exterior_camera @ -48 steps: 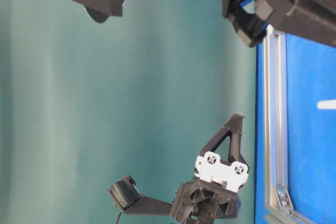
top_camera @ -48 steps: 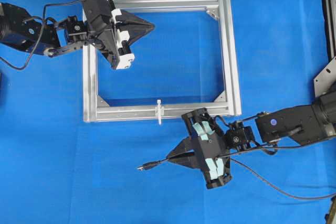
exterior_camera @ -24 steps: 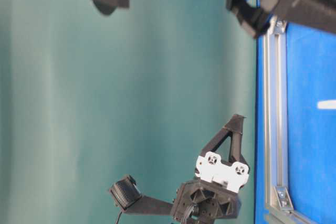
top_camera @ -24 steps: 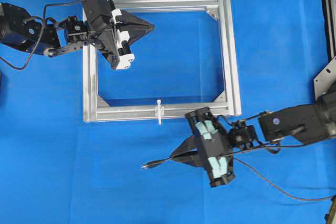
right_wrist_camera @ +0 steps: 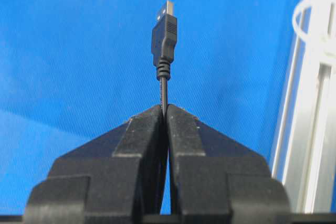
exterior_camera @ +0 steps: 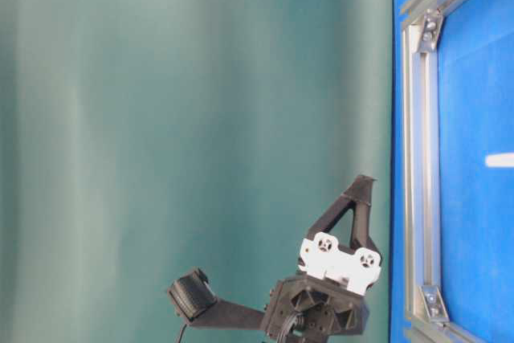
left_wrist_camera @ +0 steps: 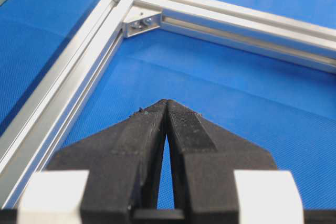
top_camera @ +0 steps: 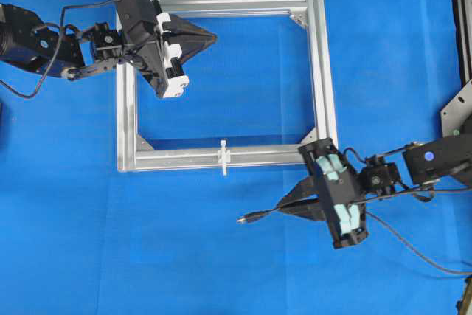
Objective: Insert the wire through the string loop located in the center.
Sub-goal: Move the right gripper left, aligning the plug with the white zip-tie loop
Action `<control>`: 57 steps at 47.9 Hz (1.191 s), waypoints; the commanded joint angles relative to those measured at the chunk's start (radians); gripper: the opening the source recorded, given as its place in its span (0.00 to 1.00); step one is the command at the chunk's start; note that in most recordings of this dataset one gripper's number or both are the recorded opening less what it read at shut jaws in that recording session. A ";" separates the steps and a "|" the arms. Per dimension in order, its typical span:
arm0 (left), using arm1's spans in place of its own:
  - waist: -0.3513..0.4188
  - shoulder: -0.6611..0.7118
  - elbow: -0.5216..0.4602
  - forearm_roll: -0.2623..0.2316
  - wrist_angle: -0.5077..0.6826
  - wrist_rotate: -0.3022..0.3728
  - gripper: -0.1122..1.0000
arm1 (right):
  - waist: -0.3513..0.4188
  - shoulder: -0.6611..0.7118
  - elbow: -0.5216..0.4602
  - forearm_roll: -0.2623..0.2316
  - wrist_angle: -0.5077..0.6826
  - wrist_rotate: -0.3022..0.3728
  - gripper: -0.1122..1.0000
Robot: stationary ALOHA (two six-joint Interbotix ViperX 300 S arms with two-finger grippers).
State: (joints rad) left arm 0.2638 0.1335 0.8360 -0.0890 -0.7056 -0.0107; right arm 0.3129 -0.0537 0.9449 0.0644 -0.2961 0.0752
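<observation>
Seen from overhead, a rectangular aluminium frame [top_camera: 317, 79] lies on the blue desk [top_camera: 383, 49], and the string loop [top_camera: 223, 157] sits as a small white cross on the frame's near bar, about midway along it. The right pincer [top_camera: 284, 208] is outside the frame, just below its lower right corner, pressed together on the wire [top_camera: 413, 245], whose plug end sticks out toward the left, below the near bar and to the right of the loop. The rest of the wire trails away to the right across the desk. The right wrist view adds what the overhead cannot: the plug [right_wrist_camera: 164, 32] with its metallic tip pointing straight away from the black fingertips [right_wrist_camera: 181, 121], the cable pinched in the seam between them, and the loop as a pale ring on the bar at the upper right edge. The left pincer [top_camera: 212, 36] hangs over the frame's far left corner, pressed together on nothing; its wrist view shows the tips meeting above bare blue cloth inside the frame, near a corner bracket [left_wrist_camera: 140, 23]. The table-level view shows only that left arm beside the frame.
</observation>
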 commanded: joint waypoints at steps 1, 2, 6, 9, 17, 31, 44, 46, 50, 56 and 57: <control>-0.002 -0.031 -0.006 0.003 -0.005 0.002 0.10 | -0.003 -0.034 0.009 0.014 -0.011 0.002 0.07; -0.003 -0.031 -0.006 0.003 -0.005 0.002 0.10 | -0.003 -0.037 0.011 0.015 -0.011 0.002 0.07; -0.003 -0.031 -0.006 0.003 -0.005 0.002 0.10 | -0.003 -0.041 0.018 0.018 -0.012 0.002 0.07; -0.003 -0.031 -0.006 0.003 -0.005 0.002 0.10 | -0.003 -0.041 0.020 0.018 -0.014 0.002 0.07; -0.003 -0.031 -0.006 0.003 -0.005 0.002 0.10 | -0.025 -0.041 0.020 0.018 -0.029 -0.002 0.07; -0.003 -0.031 -0.008 0.003 -0.005 0.002 0.10 | -0.143 -0.041 0.040 0.018 -0.054 -0.005 0.07; -0.003 -0.032 -0.008 0.003 -0.005 0.002 0.10 | -0.212 -0.041 0.051 0.018 -0.097 -0.003 0.07; -0.003 -0.031 -0.008 0.003 -0.005 0.002 0.10 | -0.215 -0.041 0.052 0.018 -0.100 -0.005 0.07; -0.003 -0.031 -0.008 0.003 -0.005 0.002 0.10 | -0.216 -0.041 0.051 0.018 -0.101 -0.005 0.07; -0.003 -0.031 -0.006 0.003 -0.005 0.002 0.10 | -0.216 -0.040 0.051 0.018 -0.101 -0.005 0.07; -0.003 -0.031 -0.006 0.003 -0.005 0.002 0.10 | -0.216 -0.040 0.052 0.018 -0.101 -0.005 0.07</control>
State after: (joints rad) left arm 0.2638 0.1335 0.8360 -0.0890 -0.7056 -0.0107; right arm 0.0982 -0.0752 1.0032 0.0813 -0.3866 0.0721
